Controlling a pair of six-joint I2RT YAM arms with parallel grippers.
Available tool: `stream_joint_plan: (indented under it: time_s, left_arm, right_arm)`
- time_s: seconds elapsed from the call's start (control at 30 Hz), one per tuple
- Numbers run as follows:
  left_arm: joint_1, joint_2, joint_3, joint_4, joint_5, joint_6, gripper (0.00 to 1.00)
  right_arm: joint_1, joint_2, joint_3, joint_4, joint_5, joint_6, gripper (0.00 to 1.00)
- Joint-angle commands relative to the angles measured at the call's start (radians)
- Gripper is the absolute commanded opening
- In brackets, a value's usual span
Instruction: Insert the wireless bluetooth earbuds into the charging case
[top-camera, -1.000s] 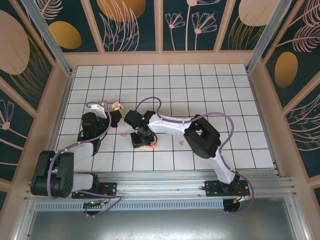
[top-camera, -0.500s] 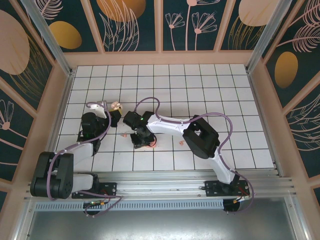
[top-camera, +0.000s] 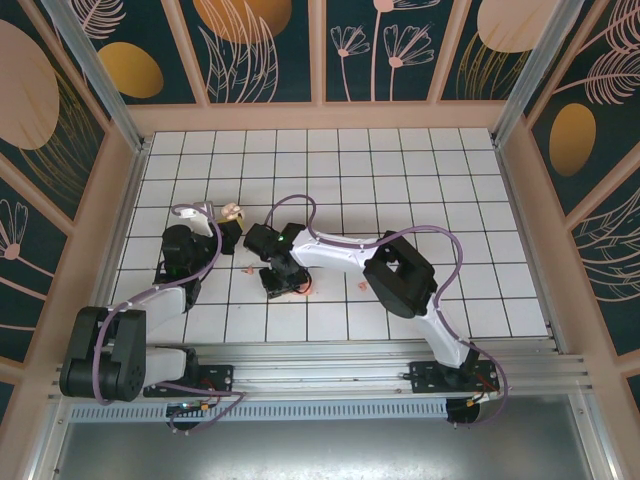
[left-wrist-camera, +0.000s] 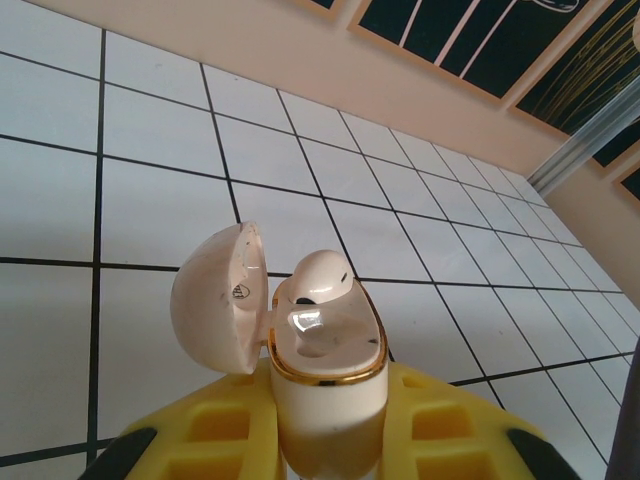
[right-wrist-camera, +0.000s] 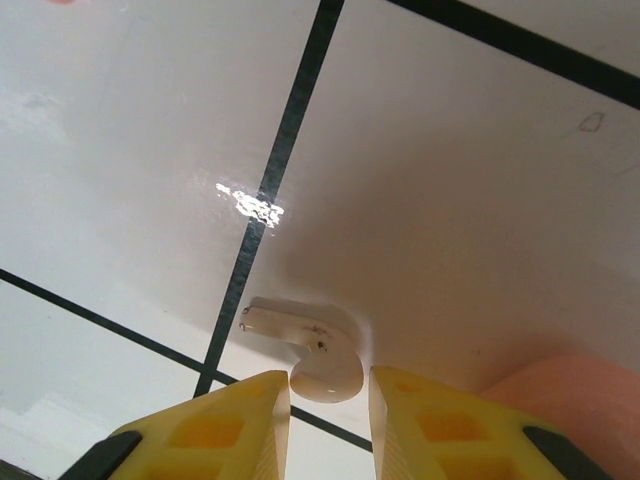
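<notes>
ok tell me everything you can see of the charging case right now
Glossy cream plastic charging case with a gold rim, standing upright, pinched between the left gripper's yellow fingers. Its domed lid hangs open to the left. One earbud sits in the far socket; the near socket looks empty.

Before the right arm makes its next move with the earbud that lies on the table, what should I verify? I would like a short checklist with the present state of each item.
1. Charging case clamped in the left gripper: ok.
2. Lid swung open: ok.
3. Seated earbud sits in the case: ok.
4. Loose earbud has its round head lined up with the gap of the right gripper: ok.
5. Right gripper truly gripping the loose earbud: not yet.
</notes>
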Motion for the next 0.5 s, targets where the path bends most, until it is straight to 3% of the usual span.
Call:
stream_joint_plan:
  time_s: [0.0, 0.47]
  left_arm:
    - [0.005, -0.019, 0.010, 0.000, -0.005, 0.024, 0.05]
    - [0.005, -0.027, 0.012, -0.017, -0.006, 0.034, 0.05]
  right_arm:
    - [0.006, 0.057, 0.005, -0.049, 0.060, -0.023, 0.26]
    - [0.006, -0.062, -0.015, 0.032, 0.108, -0.035, 0.21]
